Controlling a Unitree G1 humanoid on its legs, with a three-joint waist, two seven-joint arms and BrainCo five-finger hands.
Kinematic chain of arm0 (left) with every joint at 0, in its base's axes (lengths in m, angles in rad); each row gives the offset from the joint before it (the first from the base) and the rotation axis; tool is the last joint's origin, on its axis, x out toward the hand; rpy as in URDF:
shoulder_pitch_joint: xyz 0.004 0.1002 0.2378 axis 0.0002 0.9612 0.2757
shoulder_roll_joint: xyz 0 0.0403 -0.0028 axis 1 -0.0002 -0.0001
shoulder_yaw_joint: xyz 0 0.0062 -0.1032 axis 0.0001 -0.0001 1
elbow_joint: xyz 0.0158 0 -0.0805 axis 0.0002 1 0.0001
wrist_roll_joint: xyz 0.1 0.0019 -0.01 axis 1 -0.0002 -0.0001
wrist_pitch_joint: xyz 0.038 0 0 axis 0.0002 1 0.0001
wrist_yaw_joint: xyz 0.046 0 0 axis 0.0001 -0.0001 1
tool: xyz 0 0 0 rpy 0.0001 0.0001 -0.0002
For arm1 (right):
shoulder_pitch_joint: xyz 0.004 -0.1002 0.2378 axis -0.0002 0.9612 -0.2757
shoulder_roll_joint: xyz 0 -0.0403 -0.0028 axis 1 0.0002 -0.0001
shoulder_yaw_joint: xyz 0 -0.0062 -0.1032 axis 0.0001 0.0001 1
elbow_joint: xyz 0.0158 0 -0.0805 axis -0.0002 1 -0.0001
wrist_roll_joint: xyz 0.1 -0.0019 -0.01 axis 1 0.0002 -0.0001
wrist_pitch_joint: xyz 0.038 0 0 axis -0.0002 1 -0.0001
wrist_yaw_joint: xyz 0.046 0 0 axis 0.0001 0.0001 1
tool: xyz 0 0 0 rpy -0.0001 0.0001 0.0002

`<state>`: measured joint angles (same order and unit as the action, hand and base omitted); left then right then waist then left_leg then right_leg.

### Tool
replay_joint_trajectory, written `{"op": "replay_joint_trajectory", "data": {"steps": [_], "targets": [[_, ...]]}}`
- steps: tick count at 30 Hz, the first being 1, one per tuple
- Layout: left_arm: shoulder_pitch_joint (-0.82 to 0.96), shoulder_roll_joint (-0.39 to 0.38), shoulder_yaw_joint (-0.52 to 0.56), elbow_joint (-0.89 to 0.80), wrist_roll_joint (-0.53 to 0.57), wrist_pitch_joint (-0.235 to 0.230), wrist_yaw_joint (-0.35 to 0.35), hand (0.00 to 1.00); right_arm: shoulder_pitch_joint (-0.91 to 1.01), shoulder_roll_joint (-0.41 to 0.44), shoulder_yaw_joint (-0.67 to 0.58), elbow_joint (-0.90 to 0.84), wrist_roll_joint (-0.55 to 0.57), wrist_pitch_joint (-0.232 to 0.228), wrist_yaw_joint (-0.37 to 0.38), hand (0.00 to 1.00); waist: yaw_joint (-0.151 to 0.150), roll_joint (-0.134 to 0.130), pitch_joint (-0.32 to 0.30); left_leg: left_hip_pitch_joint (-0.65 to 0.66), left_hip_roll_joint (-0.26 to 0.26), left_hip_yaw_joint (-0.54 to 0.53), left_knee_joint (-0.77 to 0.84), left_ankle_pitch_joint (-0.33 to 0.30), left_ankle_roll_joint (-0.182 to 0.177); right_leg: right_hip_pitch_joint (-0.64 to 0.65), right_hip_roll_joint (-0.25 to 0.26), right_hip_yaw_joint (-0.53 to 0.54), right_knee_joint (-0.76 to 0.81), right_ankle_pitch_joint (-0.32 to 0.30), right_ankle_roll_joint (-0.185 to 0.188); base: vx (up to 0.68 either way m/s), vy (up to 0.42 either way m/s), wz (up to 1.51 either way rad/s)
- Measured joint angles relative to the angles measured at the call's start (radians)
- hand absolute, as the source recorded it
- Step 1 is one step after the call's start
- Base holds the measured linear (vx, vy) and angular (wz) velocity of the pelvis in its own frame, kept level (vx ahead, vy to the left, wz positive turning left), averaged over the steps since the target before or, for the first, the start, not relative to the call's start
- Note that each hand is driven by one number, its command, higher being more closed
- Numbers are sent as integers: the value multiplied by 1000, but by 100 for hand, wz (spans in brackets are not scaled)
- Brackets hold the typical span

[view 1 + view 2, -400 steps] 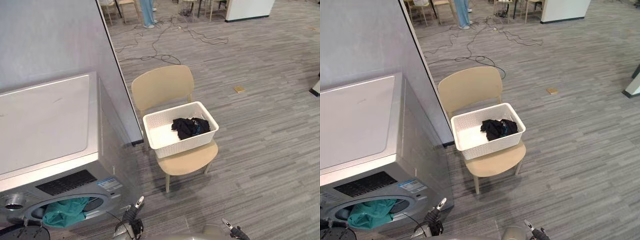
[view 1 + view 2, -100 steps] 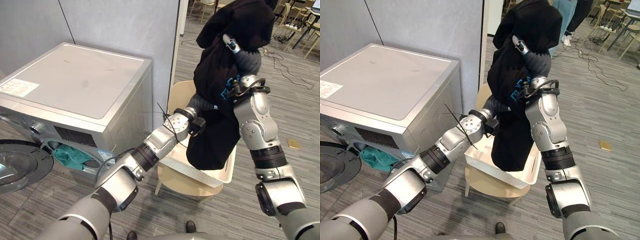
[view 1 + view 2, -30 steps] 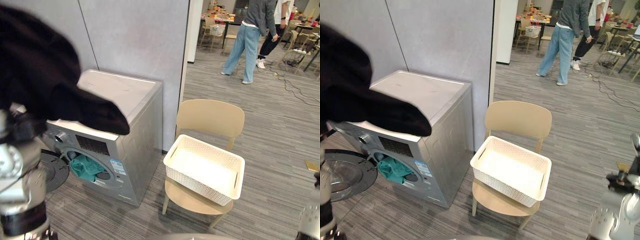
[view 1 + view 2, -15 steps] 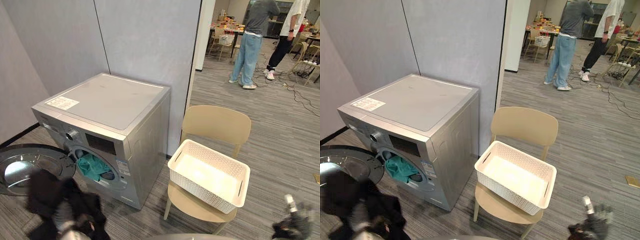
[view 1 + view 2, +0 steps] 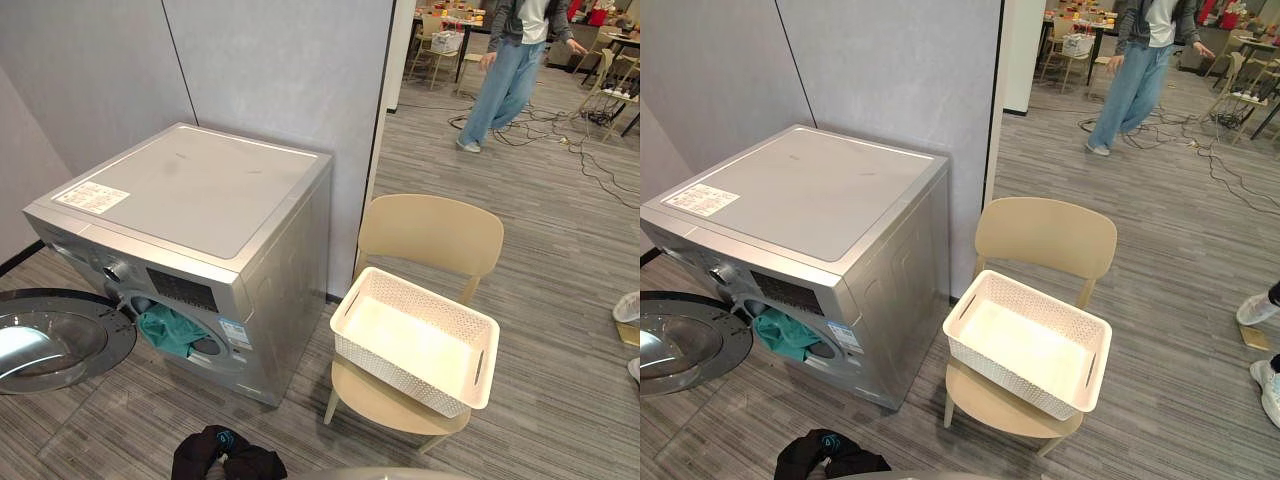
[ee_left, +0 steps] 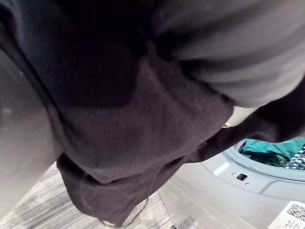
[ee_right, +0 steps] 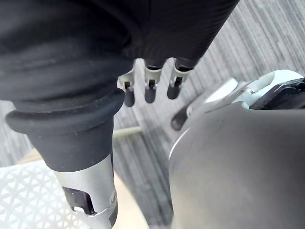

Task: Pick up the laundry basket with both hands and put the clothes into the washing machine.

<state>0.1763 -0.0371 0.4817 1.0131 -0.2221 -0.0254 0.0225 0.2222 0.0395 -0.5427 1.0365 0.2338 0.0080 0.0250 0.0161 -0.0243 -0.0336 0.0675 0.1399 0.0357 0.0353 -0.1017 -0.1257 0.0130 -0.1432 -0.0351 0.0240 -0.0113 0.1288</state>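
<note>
The washing machine (image 5: 190, 200) is standing at your left against the grey wall. Its round door (image 5: 50, 340) is hanging wide open, and a teal garment (image 5: 165, 330) is spilling from the drum opening. Just in front of the machine, low in the eye views, a black garment (image 5: 225, 458) is hanging in a bunch. In the left wrist view this black cloth is draping over your left hand (image 6: 238, 52) and covering its fingers, and that hand is grasping it. The drum and the teal garment are showing past the cloth.

Moving right, the laundry basket (image 5: 395, 362) is resting on the seat of a beige chair (image 5: 430, 235) beside the machine, with nothing inside it and neither hand touching it. Your right hand (image 7: 150, 83) is hanging released in its wrist view, its fingers straight and holding nothing, above the grey floor and near a corner of the basket.

Farther back on the right, a person in jeans (image 5: 510, 60) is walking, and a person's shoe (image 5: 628, 307) is showing at the right edge.
</note>
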Motion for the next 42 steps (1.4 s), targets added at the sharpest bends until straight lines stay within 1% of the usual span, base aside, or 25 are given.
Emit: {"op": "replay_joint_trajectory", "data": {"steps": [6, 10, 12, 14, 17, 21, 23, 24, 25, 26, 27, 28, 29, 30, 31, 32, 34, 35, 36, 37, 38, 39, 40, 41, 42], "targets": [[0, 1, 0, 2, 0, 0, 0, 100, 0, -8, -1, 3, 0, 0, 0, 0, 0, 0, 0, -1, 0, -6, 0, 0, 0, 2, 0, -4, -1, 0, 0, 0, 0, 1], [-2, 15, -2, 30, 0, -1, 0, 100, -19, -18, -32, 57, 0, 2, 0, 0, -2, 0, 0, 2, -1, -17, 0, 0, 0, 18, 0, -17, -13, 1, 1, 2, 0, 9], [-6, 35, -19, 58, -1, -1, -1, 100, -37, -30, -46, 100, 0, 3, 0, 0, -1, 5, -5, -1, -1, -27, -1, 0, 0, 24, 0, -23, -22, 2, 2, 8, -2, 11], [-7, 52, -25, 70, -1, -1, -1, 100, -47, -37, -47, 128, 0, 6, 0, 0, -2, 1, -5, 3, -2, -35, -1, -1, 0, 36, 0, -31, -31, 4, 5, 7, -3, 8], [-10, 75, -56, 91, -1, -1, -1, 100, -58, -45, -54, 134, 0, 18, 0, 0, -2, 3, -5, 9, -2, -35, -1, -1, -1, 44, 0, -31, -35, 5, 6, 3, 0, 2], [-12, 81, -69, 99, -1, -1, -1, 100, -79, -61, -54, 161, 2, 19, 0, 0, -3, 7, -2, 14, -3, -36, 1, -2, -2, 56, 0, -31, -50, 13, 6, -16, 2, 0], [-12, 84, -86, 100, -2, -1, -2, 100, -83, -66, -49, 162, 9, 19, 0, 0, -4, 4, 5, -8, -4, -49, 30, -18, -2, 53, 0, -38, -49, 12, 6, -39, 4, 9], [-15, 84, -90, 100, -2, -1, -2, 100, -84, -68, -45, 162, 10, 19, 0, 0, -5, 8, 7, -29, -4, -60, 50, -29, -2, 52, 0, -45, -48, 12, 6, -88, 2, 29], [-22, 81, -100, 97, -3, -3, -2, 100, -87, -72, -36, 162, 10, 18, 0, 0, -5, 16, 11, -78, -7, -81, 97, -63, -1, 42, -1, -66, -45, -3, 0, -75, -1, 62], [-32, 75, -117, 96, -4, -6, -2, 100, -93, -77, -29, 161, 10, 18, 0, 0, -8, 30, 22, -136, -15, -128, 145, -74, 5, 30, -4, -104, -30, -16, 7, -58, -6, 81], [-39, 69, -124, 93, -6, -9, -3, 100, -98, -80, -24, 161, 10, 18, 0, 0, -6, 39, 38, -156, -21, -155, 163, -75, 6, 30, -7, -129, -15, -25, 6, 7, -7, 137], [-55, 51, -128, 73, -23, -18, -3, 100, -115, -94, -5, 145, 12, 16, -1, 0, -7, 49, 93, -195, -44, -230, 217, -71, 8, 34, -20, -198, 40, -56, 8, 22, -3, 130], [-60, 45, -127, 63, -30, -22, -2, 100, -119, -97, 5, 137, 12, 14, -1, 0, -3, 57, 113, -213, -53, -252, 241, -69, 7, 34, -28, -226, 64, -70, 16, 7, 15, 158], [-61, 36, -125, 42, -44, -24, -2, 100, -127, -107, 30, 114, 11, 12, -2, 0, 2, 72, 147, -239, -72, -282, 277, -68, 7, 33, -43, -271, 103, -87, 30, -1, 23, 101], [-58, 34, -120, 36, -46, -24, -1, 100, -129, -112, 35, 111, 10, 10, -2, 0, 5, 78, 154, -254, -78, -282, 291, -66, 7, 35, -50, -292, 113, -93, 33, 9, 38, 115], [-39, 32, -104, 35, -56, -26, 1, 100, -155, -109, 38, 93, 10, 8, -3, 0, 12, 72, 158, -279, -86, -276, 298, -50, 12, 48, -66, -340, 114, -97, 39, 27, 26, 87], [-27, 38, -74, 37, -76, -22, 2, 100, -163, -86, 53, 55, 10, -4, -3, 0, 22, 52, 168, -284, -84, -237, 279, -40, 18, 76, -88, -382, 102, -96, 39, 26, 49, 75], [-16, 34, -31, 38, -89, -22, 2, 100, -169, -63, 59, 25, 11, -7, -3, 0, 26, 30, 174, -289, -47, -130, 280, -47, 32, 106, -100, -420, 89, -92, 42, 8, 55, 86], [-4, 31, -4, 40, -91, -20, 3, 100, -170, -57, 73, 3, 24, -10, -4, 0, 24, 21, 173, -294, 6, -8, 281, -37, 20, 129, -107, -458, 93, -90, 46, 40, 76, 91], [2, 33, 2, 40, -90, -18, 3, 100, -170, -58, 73, 0, 33, -10, -4, 0, 24, 14, 170, -292, 13, 32, 278, -19, 19, 135, -118, -475, 95, -87, 50, 62, 83, 73], [6, 39, 6, 42, -88, -17, 2, 100, -185, -60, 72, 2, 39, -9, -3, 0, 39, 2, 167, -284, -10, 49, 278, -13, 20, 137, -143, -485, 93, -68, 61, 116, 190, 31], [11, 50, 3, 58, -76, -14, 2, 100, -196, -55, 72, 2, 40, -10, -3, 0, 48, -16, 161, -290, -36, 55, 299, -28, 42, 140, -169, -484, 93, -48, 70, 134, 251, 16], [12, 61, 0, 63, -73, -9, 2, 100, -196, -52, 72, 2, 40, -10, -1, 0, 48, -22, 156, -300, -49, 52, 317, -40, 55, 139, -181, -483, 95, -38, 72, 172, 325, 14], [11, 69, -11, 69, -68, -4, 1, 100, -195, -55, 70, 9, 40, -10, -1, 0, 49, -23, 146, -322, -74, 44, 357, -75, 78, 138, -204, -483, 107, -22, 74, 167, 357, 21], [6, 77, -41, 82, -65, -2, 1, 100, -196, -64, 71, 28, 40, -5, -1, 0, 53, -17, 139, -336, -99, 44, 396, -119, 100, 118, -236, -478, 164, -15, 70, 133, 325, 21]]}}
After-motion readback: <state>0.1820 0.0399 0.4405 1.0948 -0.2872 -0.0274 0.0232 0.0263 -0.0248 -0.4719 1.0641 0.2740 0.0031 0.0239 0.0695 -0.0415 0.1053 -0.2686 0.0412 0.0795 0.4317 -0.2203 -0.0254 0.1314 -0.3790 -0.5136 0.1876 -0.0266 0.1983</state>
